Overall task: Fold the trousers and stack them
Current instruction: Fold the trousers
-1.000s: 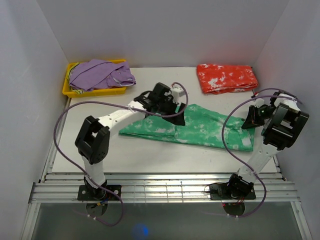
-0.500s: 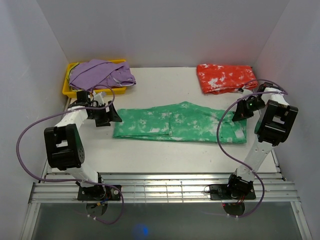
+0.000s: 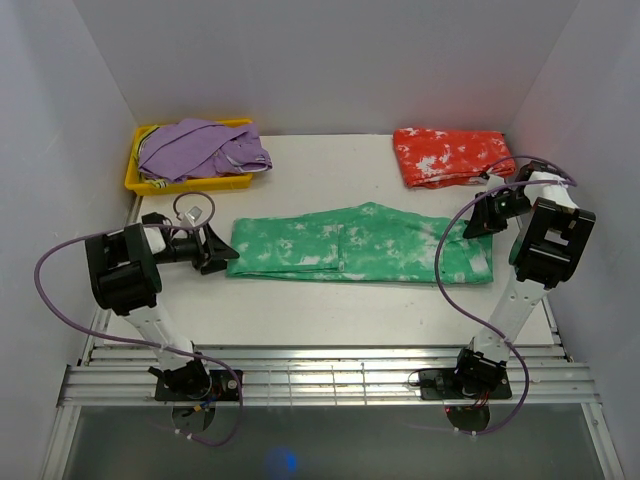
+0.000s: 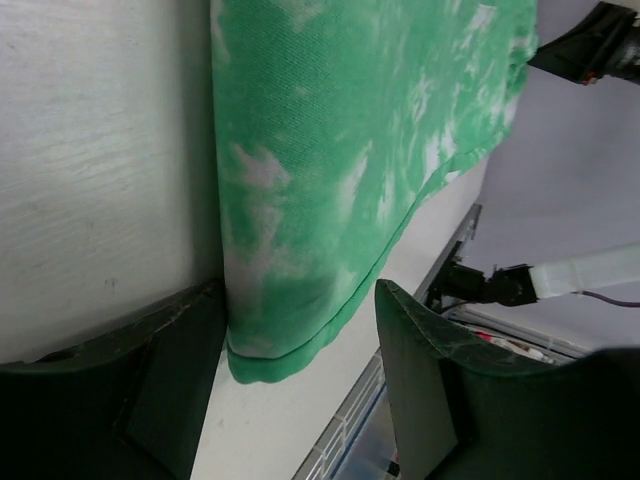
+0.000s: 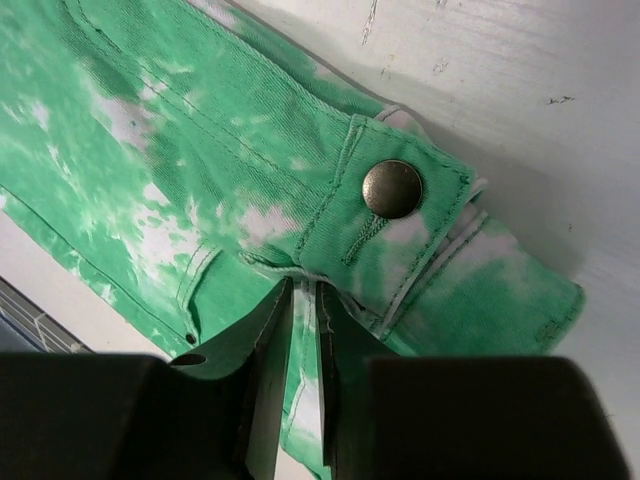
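Observation:
The green trousers (image 3: 360, 245) lie flat and lengthwise across the middle of the table, waist to the right. My left gripper (image 3: 217, 252) is open, low at the leg hem on the left. In the left wrist view the hem (image 4: 270, 350) lies between the spread fingers of the left gripper (image 4: 300, 300), beside the left one. My right gripper (image 3: 482, 222) is shut on the waistband by the brass button (image 5: 391, 188); cloth is pinched in the right gripper (image 5: 303, 292). The red-orange trousers (image 3: 455, 156) lie folded at the back right.
A yellow bin (image 3: 185, 183) with a purple garment (image 3: 203, 147) stands at the back left. White walls close in on three sides. A metal rail (image 3: 320, 380) runs along the near edge. Purple cables loop beside both arms.
My left arm has swung from the middle of the green trousers out to the left and down to the leg hem. The trousers now lie flatter. The right gripper shifted slightly back with the waistband.

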{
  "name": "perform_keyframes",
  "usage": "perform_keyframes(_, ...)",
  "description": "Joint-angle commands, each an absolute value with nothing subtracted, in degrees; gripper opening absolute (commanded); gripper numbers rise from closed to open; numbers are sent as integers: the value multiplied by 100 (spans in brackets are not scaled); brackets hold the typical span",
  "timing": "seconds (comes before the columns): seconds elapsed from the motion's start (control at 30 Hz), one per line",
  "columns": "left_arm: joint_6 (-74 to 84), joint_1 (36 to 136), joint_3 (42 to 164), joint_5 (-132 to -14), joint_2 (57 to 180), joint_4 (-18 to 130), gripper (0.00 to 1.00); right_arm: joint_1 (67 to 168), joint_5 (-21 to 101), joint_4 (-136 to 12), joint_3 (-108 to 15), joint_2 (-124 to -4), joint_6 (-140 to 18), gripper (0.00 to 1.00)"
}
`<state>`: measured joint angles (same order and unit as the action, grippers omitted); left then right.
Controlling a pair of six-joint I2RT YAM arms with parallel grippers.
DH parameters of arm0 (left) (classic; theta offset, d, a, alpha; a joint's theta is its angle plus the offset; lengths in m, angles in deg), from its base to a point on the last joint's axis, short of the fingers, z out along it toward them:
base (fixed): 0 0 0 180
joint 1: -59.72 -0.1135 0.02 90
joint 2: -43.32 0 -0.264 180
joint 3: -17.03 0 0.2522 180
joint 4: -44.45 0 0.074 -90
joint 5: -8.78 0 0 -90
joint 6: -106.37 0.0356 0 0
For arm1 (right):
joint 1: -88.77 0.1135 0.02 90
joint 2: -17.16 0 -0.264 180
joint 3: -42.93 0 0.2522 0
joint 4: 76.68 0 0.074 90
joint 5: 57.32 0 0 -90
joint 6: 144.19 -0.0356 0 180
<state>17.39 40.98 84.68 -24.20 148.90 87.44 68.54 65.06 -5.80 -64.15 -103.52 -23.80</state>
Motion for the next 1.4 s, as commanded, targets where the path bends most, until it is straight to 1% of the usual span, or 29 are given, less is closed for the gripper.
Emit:
perform_keyframes(0.0,1366,4126,8160,-2154,15265,7826,72,6881,6661,-509,-6672,-10395,-2396,20)
perform_keyframes(0.03,1234,4118,8099,-2154,15370,7651,69,6881,6634,-491,-6663,-10395,-2387,20)
perform_keyframes(0.17,785,4126,7931,-2058,15703,6930,66,6881,6616,-518,-6584,-10395,-2378,18)
perform_keyframes(0.4,372,4126,8177,-2040,16442,6296,66,6890,6520,-500,-6532,-10404,-2343,18)
perform_keyframes(0.47,161,4135,8282,-2005,16592,6086,63,6890,6511,-500,-6531,-10430,-2325,17)
perform_keyframes(0.53,38,4135,8344,-1987,16602,6006,41,6890,6520,-491,-6575,-10465,-2325,17)
perform_keyframes(0.57,29,4135,8344,-2004,16541,6058,28,6890,6537,-491,-6593,-10483,-2343,17)
perform_keyframes(0.63,63,4118,8344,-2075,16199,6250,10,6890,6633,-456,-6645,-10492,-2360,16)
perform_keyframes(0.7,283,4126,8344,-2057,15900,6690,0,6925,6721,-412,-6707,-10492,-2378,16)
perform_keyframes(0.77,389,4118,8274,-2110,15382,7023,0,6960,7002,-368,-6742,-10474,-2387,21)
perform_keyframes(0.8,424,4100,8239,-2145,15188,7121,0,6969,7099,-351,-6760,-10457,-2413,25)
perform_keyframes(0.83,450,4091,8221,-2215,14812,7226,0,6969,7196,-333,-6769,-10396,-2448,43)
perform_keyframes(0.87,503,4082,8221,-2477,14617,7471,0,6961,7214,-333,-6760,-10360,-2457,52)
perform_keyframes(0.93,722,4074,8282,-2855,14248,7779,0,6943,7127,-316,-6742,-10186,-2448,66)
perform_keyframes(1.0,976,4074,8431,-3348,13738,8236,0,6838,7109,-280,-6734,-10053,-2396,72)
perform_keyframes(1.03,1082,4074,8502,-3471,13588,8386,0,6777,7083,-254,-6751,-9948,-2343,78)
perform_keyframes(1.07,1162,4074,8589,-3620,13282,8648,0,6645,7074,-184,-6769,-9903,-2308,80)
perform_keyframes(1.13,1354,4082,8844,-4086,12991,8887,0,6478,7047,-87,-6830,-9833,-2220,87)
perform_keyframes(1.17,1399,4082,8932,-4236,12859,9088,0,6303,7056,17,-6830,-9815,-2194,89)
perform_keyframes(1.27,1619,4144,9450,-4579,12498,9589,0,6091,7108,264,-6708,-9833,-1984,91)
perform_keyframes(1.37,1767,4336,9977,-4404,12339,10037,0,6082,7371,212,-6261,-9789,-1947,91)
